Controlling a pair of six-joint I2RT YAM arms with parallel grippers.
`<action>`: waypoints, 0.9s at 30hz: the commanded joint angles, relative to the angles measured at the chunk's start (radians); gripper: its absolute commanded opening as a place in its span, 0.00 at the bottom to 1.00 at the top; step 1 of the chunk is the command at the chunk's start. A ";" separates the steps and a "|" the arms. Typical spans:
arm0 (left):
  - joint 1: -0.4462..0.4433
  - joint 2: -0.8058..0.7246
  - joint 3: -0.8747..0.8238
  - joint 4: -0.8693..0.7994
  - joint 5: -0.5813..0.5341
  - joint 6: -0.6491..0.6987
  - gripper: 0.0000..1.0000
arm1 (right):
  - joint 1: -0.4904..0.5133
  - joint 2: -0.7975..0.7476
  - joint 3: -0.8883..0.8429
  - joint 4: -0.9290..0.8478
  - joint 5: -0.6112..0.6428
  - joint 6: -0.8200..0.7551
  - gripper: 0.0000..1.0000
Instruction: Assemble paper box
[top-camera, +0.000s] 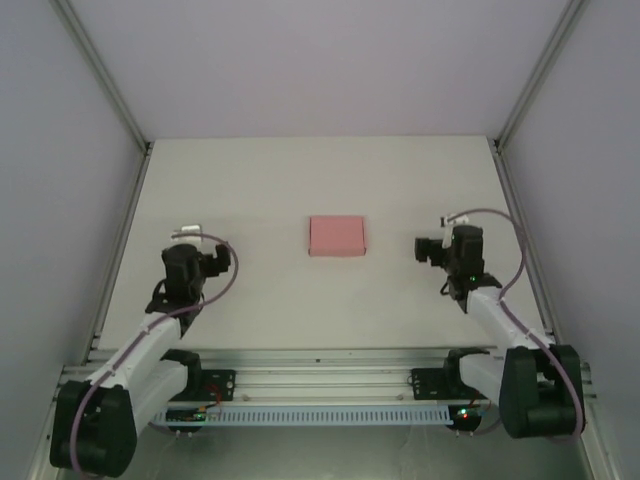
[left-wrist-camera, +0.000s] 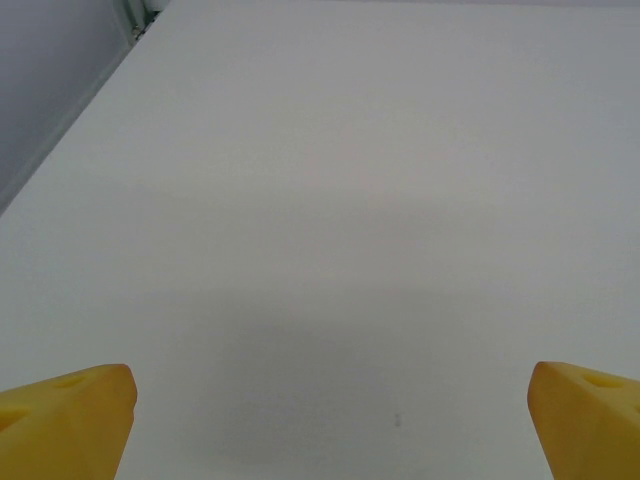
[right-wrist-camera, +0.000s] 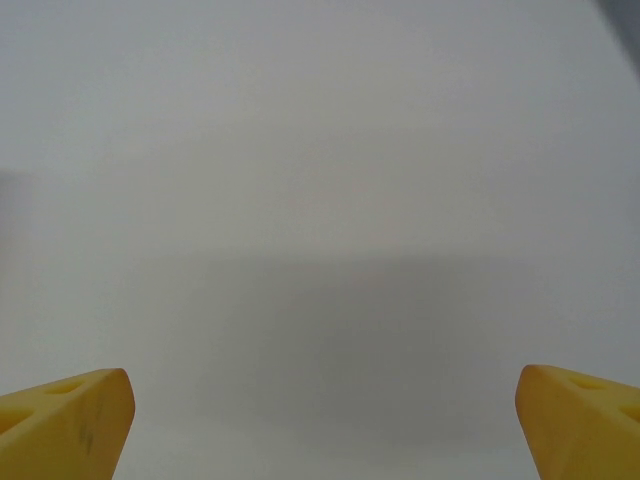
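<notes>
The paper box (top-camera: 337, 237) is a small, shallow light pink rectangle lying closed and flat on the middle of the white table (top-camera: 300, 180). My left gripper (top-camera: 192, 245) hovers well to its left, apart from it. My right gripper (top-camera: 438, 246) is to its right, also apart. In the left wrist view the left gripper (left-wrist-camera: 330, 420) is open: its yellow fingertips (left-wrist-camera: 70, 415) stand far apart over bare table. The right gripper (right-wrist-camera: 325, 415) is open in the right wrist view too, with nothing between its yellow fingertips (right-wrist-camera: 70, 420).
Metal frame rails (top-camera: 120, 240) run along the left and right table edges, with grey walls (top-camera: 50, 150) behind them. The aluminium base rail (top-camera: 320, 365) with both arm mounts crosses the near edge.
</notes>
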 joint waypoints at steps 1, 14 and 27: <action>0.012 0.029 -0.095 0.388 -0.035 0.101 1.00 | -0.004 0.044 -0.084 0.376 -0.029 0.044 1.00; 0.064 0.377 -0.045 0.640 0.067 0.128 1.00 | -0.115 0.447 -0.146 0.904 -0.171 0.036 1.00; 0.145 0.521 -0.108 0.931 0.102 0.131 1.00 | -0.065 0.458 -0.026 0.685 -0.068 0.018 1.00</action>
